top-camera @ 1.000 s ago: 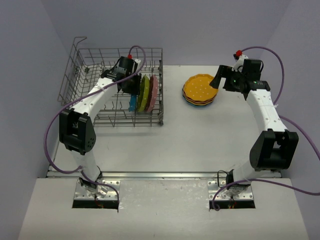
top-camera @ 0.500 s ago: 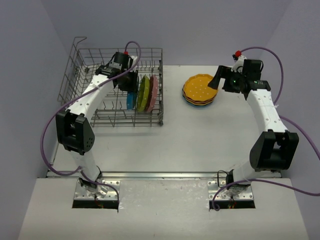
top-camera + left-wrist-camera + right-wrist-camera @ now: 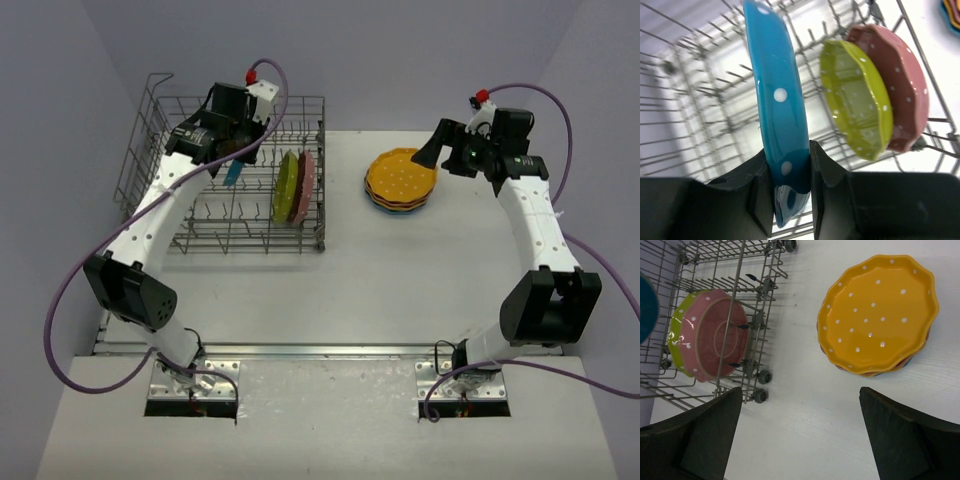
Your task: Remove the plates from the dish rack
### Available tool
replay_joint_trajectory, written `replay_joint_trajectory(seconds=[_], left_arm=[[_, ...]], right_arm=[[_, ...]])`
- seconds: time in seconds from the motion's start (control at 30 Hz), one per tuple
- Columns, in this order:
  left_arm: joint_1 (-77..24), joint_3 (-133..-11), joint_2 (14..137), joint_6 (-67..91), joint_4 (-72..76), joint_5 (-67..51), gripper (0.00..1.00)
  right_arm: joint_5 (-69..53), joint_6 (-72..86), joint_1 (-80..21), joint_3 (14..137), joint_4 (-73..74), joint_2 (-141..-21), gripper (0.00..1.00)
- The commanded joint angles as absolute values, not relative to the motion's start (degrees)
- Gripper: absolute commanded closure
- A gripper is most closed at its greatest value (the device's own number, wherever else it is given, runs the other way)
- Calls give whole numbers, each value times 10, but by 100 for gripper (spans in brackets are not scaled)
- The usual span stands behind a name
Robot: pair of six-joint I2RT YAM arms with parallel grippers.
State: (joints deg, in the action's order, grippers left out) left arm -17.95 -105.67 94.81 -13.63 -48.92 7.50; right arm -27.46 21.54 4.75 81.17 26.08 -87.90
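Note:
My left gripper (image 3: 236, 160) is shut on the rim of a blue dotted plate (image 3: 776, 95) and holds it on edge above the grey wire dish rack (image 3: 150, 170). A green plate (image 3: 285, 188) and a pink plate (image 3: 305, 187) stand on edge in the rack's right end; both also show in the left wrist view, green (image 3: 857, 95) and pink (image 3: 900, 80). A stack of plates with an orange one on top (image 3: 401, 178) lies on the table right of the rack. My right gripper (image 3: 432, 155) is open and empty, hovering beside that stack (image 3: 877, 312).
The rack has small wheels at its near right corner (image 3: 760, 385) and a raised wire handle at its far left corner (image 3: 158, 80). Purple walls close in the table at the back and both sides.
My left gripper has lifted the blue plate up out of the rack tines and moved it back and to the left. The right gripper has shifted slightly up.

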Motion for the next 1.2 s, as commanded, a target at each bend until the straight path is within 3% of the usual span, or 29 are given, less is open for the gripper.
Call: replay_joint_trajectory(seconds=[0.0,0.23,0.63,1.0,1.13,1.17], left_arm=[[-230,-1037,859,-282,-339,193,100],[-361,-825,737,-516,-145,292,100],[-572,-530,596,-860,57,312,100],[-666,-439,601,-963,146,305,100],[-667,-443,614,-962,153,305,100],[-667,-443,615,-960,153,305,100]], right_arm=[[-318,243,48,839,248,-864,1],[-411,292,48,840,230,-874,1],[-529,382,-2,838,194,-925,1],[-589,308,-107,835,251,-971,2],[-616,303,-125,819,247,-977,17],[-616,300,-127,816,247,-977,25]])
